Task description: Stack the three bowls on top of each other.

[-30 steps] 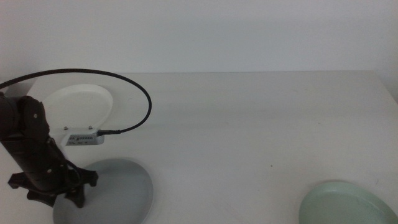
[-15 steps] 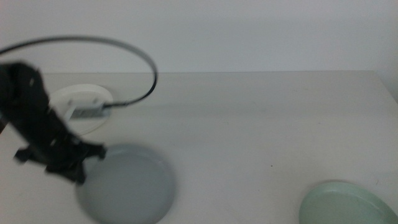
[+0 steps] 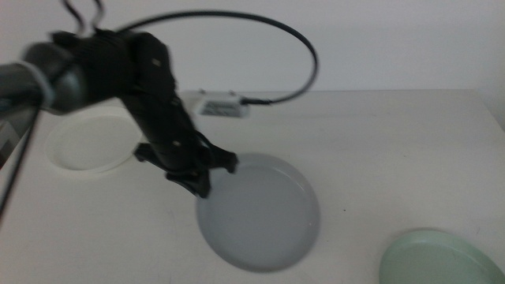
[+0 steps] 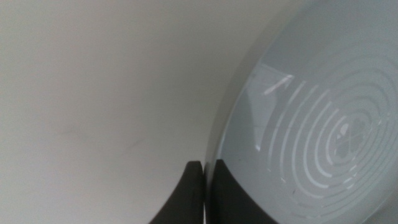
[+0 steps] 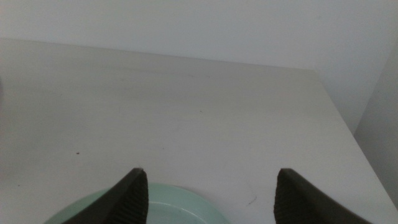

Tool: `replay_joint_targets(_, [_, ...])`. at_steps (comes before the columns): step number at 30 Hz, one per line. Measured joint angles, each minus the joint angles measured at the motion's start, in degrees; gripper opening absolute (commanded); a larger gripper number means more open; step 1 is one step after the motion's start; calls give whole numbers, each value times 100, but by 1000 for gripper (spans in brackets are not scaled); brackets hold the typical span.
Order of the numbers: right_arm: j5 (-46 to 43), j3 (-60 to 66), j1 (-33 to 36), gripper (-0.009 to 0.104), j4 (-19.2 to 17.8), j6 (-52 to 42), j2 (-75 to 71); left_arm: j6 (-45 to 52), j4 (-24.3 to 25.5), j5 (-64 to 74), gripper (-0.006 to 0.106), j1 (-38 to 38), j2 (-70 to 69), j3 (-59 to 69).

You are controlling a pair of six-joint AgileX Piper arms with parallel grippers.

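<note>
My left gripper (image 3: pixel 200 186) is shut on the left rim of the grey-blue bowl (image 3: pixel 259 211) and holds it over the middle of the table. In the left wrist view its jaws pinch the rim of that bowl (image 4: pixel 311 112). The white bowl (image 3: pixel 83 143) lies at the far left. The pale mint green bowl (image 3: pixel 438 259) lies at the front right corner. My right gripper (image 5: pixel 211 193) is open, held well above the table near the mint green bowl (image 5: pixel 155 208), out of the middle view.
A black cable (image 3: pixel 260 24) loops from the left arm over the back of the table. The table's right edge (image 3: pixel 493 110) and a white wall behind bound the space.
My left gripper has carried the grey-blue bowl from the front left toward the middle of the table. The white bowl is now uncovered. The mint green bowl has not moved.
</note>
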Motion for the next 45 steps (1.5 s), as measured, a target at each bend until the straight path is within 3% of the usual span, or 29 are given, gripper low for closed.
replay_joint_targets(16, [0,0,0,52,0,0,0,0,-469,-353,4,-422,1087,-77])
replay_joint_targets(18, [0,0,0,52,0,0,0,0,-457,-353,13,-422,1116,-77])
replay_joint_targets(21, [0,0,0,52,0,0,0,0,-424,-347,41,-422,1116,-77])
replay_joint_targets(26, [0,0,0,52,0,0,0,0,-262,-257,106,-415,1055,-77])
replay_joint_targets(31, [0,0,0,52,0,0,0,0,-92,-72,105,-316,522,-155])
replay_joint_targets(36, [0,0,0,52,0,0,0,-85,450,169,105,-20,-183,-458])
replay_joint_targets(40, [0,0,0,52,0,0,0,-102,837,304,105,589,-637,-610])
replay_joint_targets(45, [0,0,0,52,0,0,0,-85,926,403,105,1602,-797,-654])
